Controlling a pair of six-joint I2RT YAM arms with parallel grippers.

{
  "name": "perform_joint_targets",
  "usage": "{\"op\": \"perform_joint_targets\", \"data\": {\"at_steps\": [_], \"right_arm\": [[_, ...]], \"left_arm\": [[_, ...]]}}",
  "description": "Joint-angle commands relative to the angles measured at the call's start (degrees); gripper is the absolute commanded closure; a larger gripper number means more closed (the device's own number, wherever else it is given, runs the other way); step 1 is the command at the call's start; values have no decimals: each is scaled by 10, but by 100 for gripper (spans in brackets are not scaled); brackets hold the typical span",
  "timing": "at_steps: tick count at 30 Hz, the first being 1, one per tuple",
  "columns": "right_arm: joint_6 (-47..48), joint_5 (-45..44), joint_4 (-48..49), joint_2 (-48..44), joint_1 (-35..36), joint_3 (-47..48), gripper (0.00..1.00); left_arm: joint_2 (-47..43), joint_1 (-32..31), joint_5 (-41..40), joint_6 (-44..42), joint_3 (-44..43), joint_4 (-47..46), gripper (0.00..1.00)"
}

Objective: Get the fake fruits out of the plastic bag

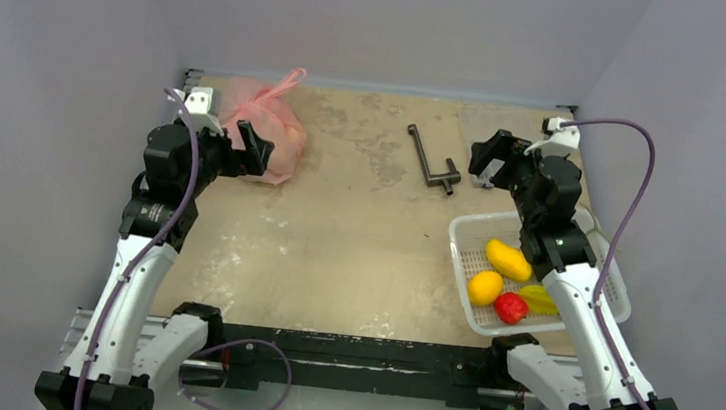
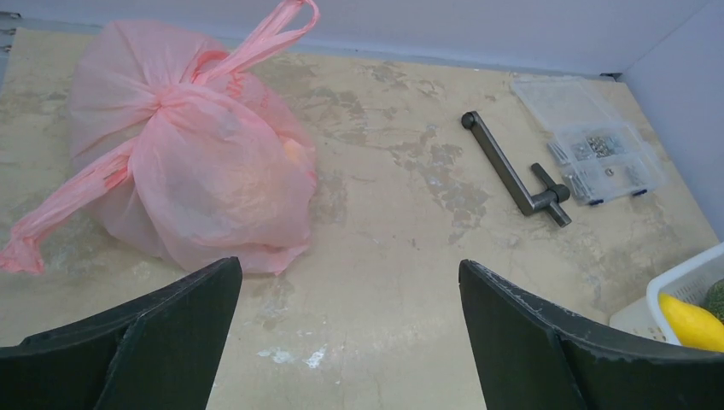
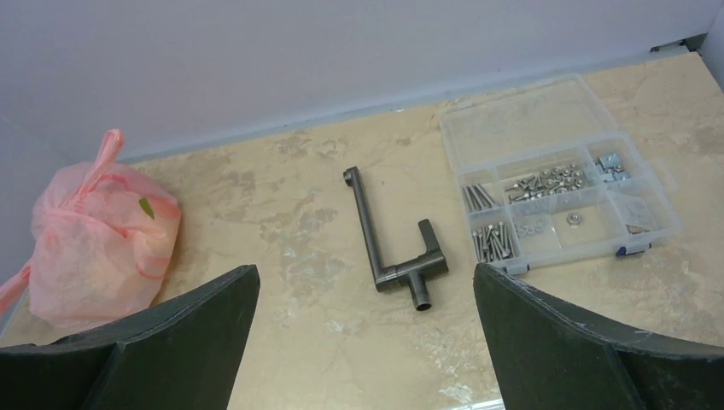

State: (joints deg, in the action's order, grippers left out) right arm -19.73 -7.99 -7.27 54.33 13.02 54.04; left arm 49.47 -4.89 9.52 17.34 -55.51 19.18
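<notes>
1. At the far left of the table [image 1: 356,235], the plastic bag [image 2: 196,162] is seen lying knotted shut, the fake fruits [image 2: 293,154] only dimly made out through its pink film.
2. The left gripper [image 2: 348,272] is held high above the table, jaws spread and empty; the right gripper [image 3: 365,272], likewise spread and empty, is held well apart.
3. The knot [image 2: 160,107] is judged best loosened first: a loop handle [image 2: 275,30] should be pinched, not film over a fruit, so nothing is torn.
4. A metal lever [image 1: 431,161], a clear parts box [image 3: 555,179] and a white basket [image 1: 459,242] holding other fruit are set to the right; the left gripper's path to the bag is not blocked.
</notes>
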Motion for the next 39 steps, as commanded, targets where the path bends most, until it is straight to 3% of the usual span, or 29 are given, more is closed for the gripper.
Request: {"op": "perform_joint_targets", "data": {"at_steps": [1, 16, 23, 30, 39], "right_arm": [[-17, 0, 6, 1, 1, -1, 1], [-70, 45, -77, 68, 1, 49, 1], [-89, 178, -42, 51, 1, 29, 1], [-69, 240, -31, 48, 1, 26, 1], [-83, 260, -26, 48, 1, 26, 1]], "left_arm": [[13, 4, -2, -9, -22, -12, 0], [86, 48, -105, -11, -75, 60, 0], [245, 74, -73, 42, -194, 140, 0], [415, 77, -44, 44, -310, 170, 6], [534, 77, -45, 28, -338, 186, 5]]}}
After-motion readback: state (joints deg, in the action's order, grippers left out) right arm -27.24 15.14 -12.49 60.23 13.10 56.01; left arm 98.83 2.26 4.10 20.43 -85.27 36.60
